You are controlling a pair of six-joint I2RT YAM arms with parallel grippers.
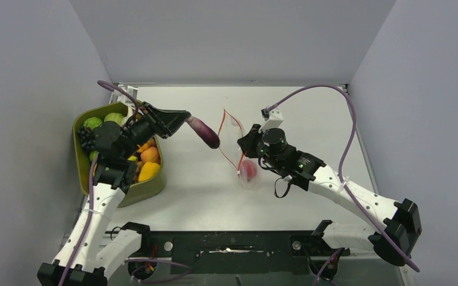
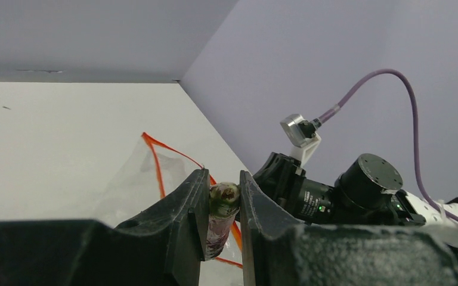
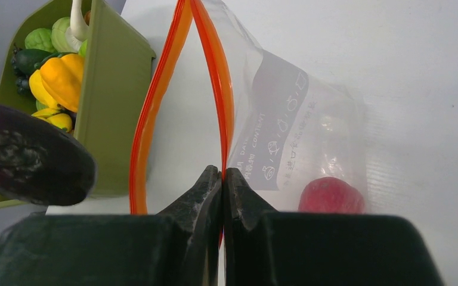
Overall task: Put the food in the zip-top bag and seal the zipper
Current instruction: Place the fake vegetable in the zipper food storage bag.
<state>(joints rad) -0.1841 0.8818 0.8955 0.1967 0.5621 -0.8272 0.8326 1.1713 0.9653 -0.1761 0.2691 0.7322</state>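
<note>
My left gripper [image 1: 182, 120] is shut on the stem end of a purple eggplant [image 1: 203, 131], held in the air just left of the bag's mouth; the left wrist view shows the eggplant [image 2: 222, 210] pinched between both fingers. The clear zip-top bag [image 1: 245, 156] lies mid-table with its mouth open. My right gripper [image 3: 222, 174] is shut on one side of the orange-red zipper [image 3: 219, 89], holding it up; the other strip [image 3: 149, 113] bows away. A red food piece [image 3: 331, 195] sits inside the bag. More food [image 1: 146, 156] fills the green tray.
The olive-green tray [image 1: 145, 192] stands at the left, beside the left arm. Grey walls enclose the table on three sides. A purple cable [image 1: 346, 119] loops over the right arm.
</note>
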